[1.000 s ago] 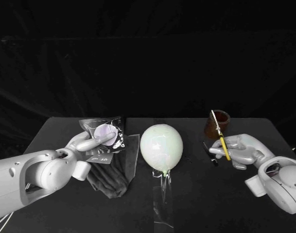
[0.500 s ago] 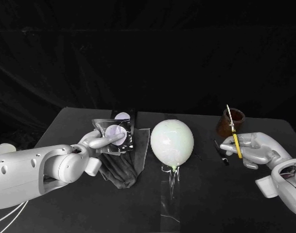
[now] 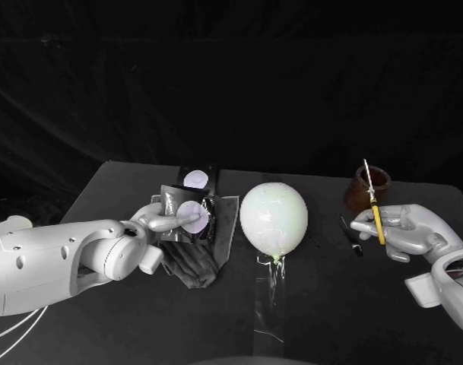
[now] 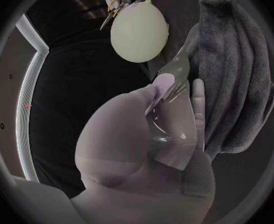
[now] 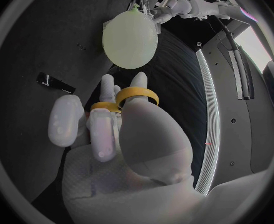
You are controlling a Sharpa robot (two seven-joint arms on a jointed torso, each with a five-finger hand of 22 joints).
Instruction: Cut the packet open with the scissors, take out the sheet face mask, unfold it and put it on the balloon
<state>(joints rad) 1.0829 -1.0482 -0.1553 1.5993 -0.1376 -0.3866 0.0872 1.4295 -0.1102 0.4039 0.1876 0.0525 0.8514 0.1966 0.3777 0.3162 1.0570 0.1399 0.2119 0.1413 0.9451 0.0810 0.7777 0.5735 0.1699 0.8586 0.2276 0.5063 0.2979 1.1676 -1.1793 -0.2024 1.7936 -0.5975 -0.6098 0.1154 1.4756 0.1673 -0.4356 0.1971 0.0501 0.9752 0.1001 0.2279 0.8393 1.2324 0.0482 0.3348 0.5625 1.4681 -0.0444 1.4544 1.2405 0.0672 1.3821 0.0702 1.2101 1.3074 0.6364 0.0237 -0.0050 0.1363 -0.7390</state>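
Silver left hand (image 3: pixel 163 221) raised over grey cloth (image 3: pixel 196 262), thumb and fingers pinching dark packet (image 3: pixel 211 205) upright, just beside balloon (image 3: pixel 274 219). Balloon lies mid-table. Right hand (image 3: pixel 415 233) clenched round yellow-handled scissors (image 3: pixel 376 211), blades pointing up, near brown cup (image 3: pixel 355 196). Versus a second ago: both grasps unchanged, packet stands more upright.
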